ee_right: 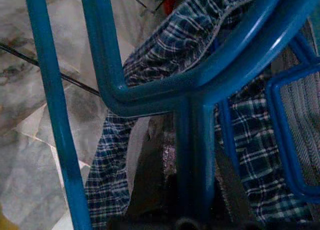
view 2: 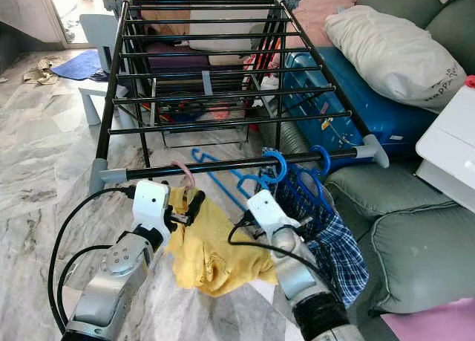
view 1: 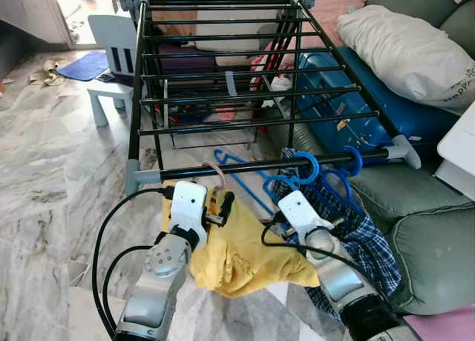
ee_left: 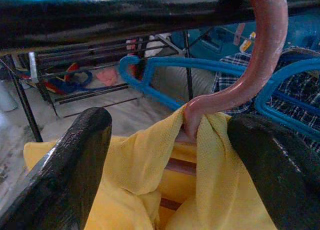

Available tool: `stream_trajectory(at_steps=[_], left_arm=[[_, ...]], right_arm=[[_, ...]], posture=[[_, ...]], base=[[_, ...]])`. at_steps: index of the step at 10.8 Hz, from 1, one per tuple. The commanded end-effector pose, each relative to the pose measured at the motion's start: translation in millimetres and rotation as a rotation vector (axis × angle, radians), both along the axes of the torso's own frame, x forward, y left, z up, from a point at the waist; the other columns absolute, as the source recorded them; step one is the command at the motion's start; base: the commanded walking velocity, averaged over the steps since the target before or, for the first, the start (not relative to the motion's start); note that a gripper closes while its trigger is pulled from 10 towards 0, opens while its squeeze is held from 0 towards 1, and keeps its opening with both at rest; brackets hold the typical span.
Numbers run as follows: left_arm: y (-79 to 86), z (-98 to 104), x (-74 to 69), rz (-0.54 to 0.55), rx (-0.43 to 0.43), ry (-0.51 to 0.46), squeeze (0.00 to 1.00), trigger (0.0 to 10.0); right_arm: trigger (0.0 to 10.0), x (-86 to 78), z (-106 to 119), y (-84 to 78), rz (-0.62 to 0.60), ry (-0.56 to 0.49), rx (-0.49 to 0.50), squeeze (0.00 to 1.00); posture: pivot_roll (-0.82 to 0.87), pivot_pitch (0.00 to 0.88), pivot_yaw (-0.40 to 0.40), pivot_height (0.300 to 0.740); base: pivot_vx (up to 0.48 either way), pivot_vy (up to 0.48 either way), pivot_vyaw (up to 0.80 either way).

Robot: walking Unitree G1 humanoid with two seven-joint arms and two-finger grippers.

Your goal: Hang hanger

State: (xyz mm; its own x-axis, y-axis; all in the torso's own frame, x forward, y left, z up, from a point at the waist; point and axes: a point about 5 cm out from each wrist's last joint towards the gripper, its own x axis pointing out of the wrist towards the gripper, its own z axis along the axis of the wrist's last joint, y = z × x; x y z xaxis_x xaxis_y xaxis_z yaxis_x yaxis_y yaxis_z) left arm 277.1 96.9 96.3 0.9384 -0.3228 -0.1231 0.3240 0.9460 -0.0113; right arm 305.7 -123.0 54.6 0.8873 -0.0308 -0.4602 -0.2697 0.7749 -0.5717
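Hanging laundry on a black drying rack [view 1: 223,166], the left gripper [ee_left: 170,155] stands with fingers wide either side of a pink hanger [ee_left: 260,64] carrying a yellow garment [view 1: 237,252], its hook already curled over the front rail. The hang looks nearly done; next, the gripper must back off without dragging the cloth. Two blue hooks ride the same rail beside the checked shirt [view 1: 356,229], where the right gripper [view 1: 286,207] reaches, its grip impossible to judge.
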Motion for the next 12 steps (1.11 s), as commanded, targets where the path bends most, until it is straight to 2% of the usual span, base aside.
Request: stream_trajectory(at_steps=[1,4,5,6,7,12], left_arm=[[-1.5,-1.7,-0.7,-0.009,0.006,0.007,0.00,10.0],[-2.2,-2.7,-1.6,-0.019,0.008,0.012,0.00,10.0],[-2.3,-3.6,-2.0,-0.023,0.010,0.015,0.00,10.0],[-1.9,-3.7,-2.1,-0.025,0.011,0.016,0.00,10.0],[-1.5,-4.3,-2.4,-0.028,0.013,0.020,0.00,10.0],[-1.9,-5.0,-2.1,-0.039,0.019,0.027,0.00,10.0]], right_arm=[[10.0,-1.0,1.8,0.3,0.005,-0.014,-0.015,0.00],[10.0,13.8,13.8,-16.8,-0.037,-0.061,-0.048,0.00],[10.0,10.3,7.9,-18.5,-0.054,-0.021,0.040,0.76],[10.0,6.8,4.8,-16.5,-0.062,0.000,0.110,1.00],[10.0,3.1,2.2,-13.0,-0.061,0.007,0.144,1.00],[10.0,-0.5,0.5,-13.3,-0.059,-0.004,0.149,1.00]], posture=[[-0.03,0.002,-0.067,0.740],[-0.04,0.001,-0.058,0.740],[-0.04,0.000,-0.055,0.740],[-0.04,0.000,-0.053,0.740],[-0.04,0.000,-0.051,0.740],[-0.04,0.000,-0.045,0.740]], base=[[0.000,0.000,0.00],[0.000,0.000,0.00],[0.000,0.000,0.00],[0.000,0.000,0.00],[0.000,0.000,0.00],[0.000,0.000,0.00]])
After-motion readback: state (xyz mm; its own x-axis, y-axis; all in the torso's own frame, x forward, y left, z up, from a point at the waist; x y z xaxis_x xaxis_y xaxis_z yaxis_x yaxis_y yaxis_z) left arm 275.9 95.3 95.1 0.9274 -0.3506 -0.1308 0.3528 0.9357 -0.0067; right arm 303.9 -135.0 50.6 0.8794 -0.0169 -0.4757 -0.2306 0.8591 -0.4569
